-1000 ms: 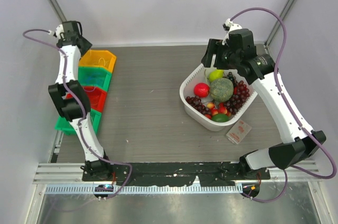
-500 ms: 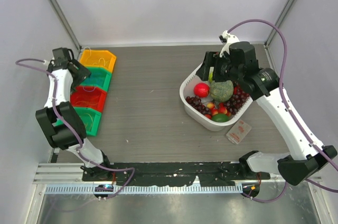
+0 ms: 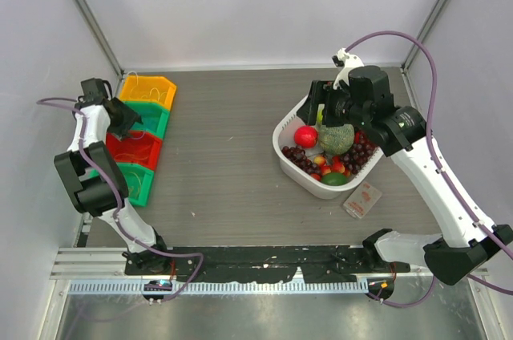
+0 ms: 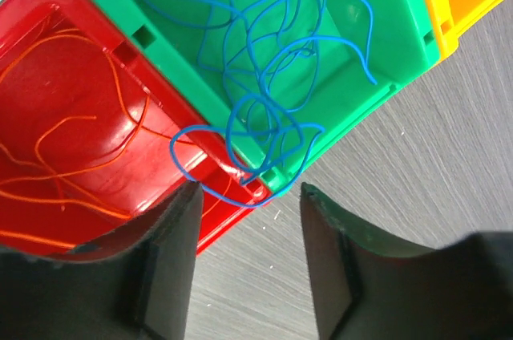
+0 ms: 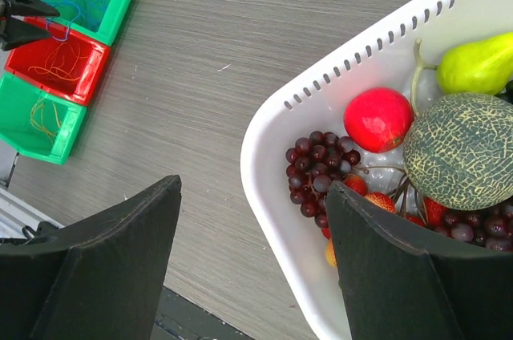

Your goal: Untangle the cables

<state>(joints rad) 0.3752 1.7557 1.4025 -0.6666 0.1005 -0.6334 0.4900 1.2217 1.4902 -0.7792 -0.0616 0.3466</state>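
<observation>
Blue cables [image 4: 264, 103] in green bin [image 4: 176, 67], left tool [image 4: 247, 196] shifted toward red bin [image 4: 88, 91], jaws apart, right tool [image 5: 252, 188] shifted toward the front, also apart

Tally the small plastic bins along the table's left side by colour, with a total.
yellow bin: 1
green bins: 2
red bin: 1
Total: 4

In the left wrist view, thin orange wires [image 4: 76, 143] in the red plastic bin [image 4: 88, 59] run off-frame at nine o'clock.
</observation>
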